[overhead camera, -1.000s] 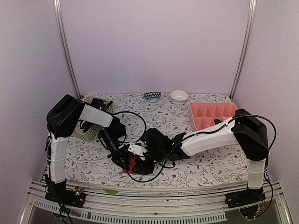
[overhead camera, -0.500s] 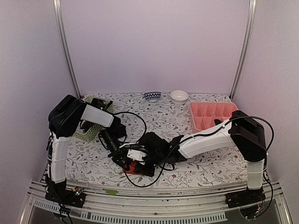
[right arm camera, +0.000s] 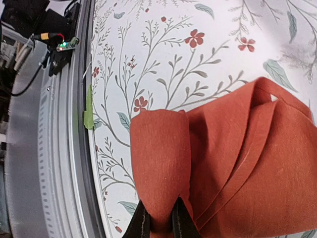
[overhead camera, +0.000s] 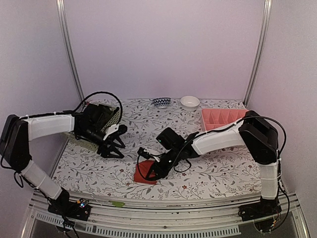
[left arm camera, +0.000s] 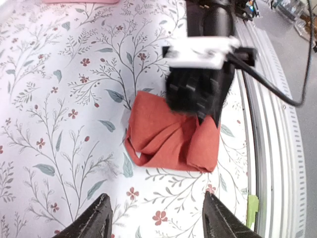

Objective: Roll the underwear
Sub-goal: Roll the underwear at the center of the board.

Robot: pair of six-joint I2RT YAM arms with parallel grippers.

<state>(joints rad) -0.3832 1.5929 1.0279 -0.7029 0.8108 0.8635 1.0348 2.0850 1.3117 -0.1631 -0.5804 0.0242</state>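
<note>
The red-orange underwear [overhead camera: 143, 174] lies bunched in a loose fold on the flowered table [overhead camera: 223, 168]. It sits well to the near left of the pink tray [overhead camera: 225, 121], right by the table's front edge. The right gripper [overhead camera: 150, 171] is down on it, jaws squeezed onto a thick fold of the red cloth. The wrist view shows its fingertips [right arm camera: 141, 223] pinching that fold tight. The right arm reaches low and long from the tray's side, forearm passing the tray's near left corner, wrist tipped down at the garment.

The left gripper [overhead camera: 113, 148] hangs farther left of the tray, well apart from the cloth. Its jaws are spread wide and hold nothing, and its own camera looks back at the underwear between them.

Here's the change: a second ago both grippers were huddled over the garment, the left one closed. Now the left has let go and its arm has swung out, elbow flung left, while the right stays on the cloth.
</note>
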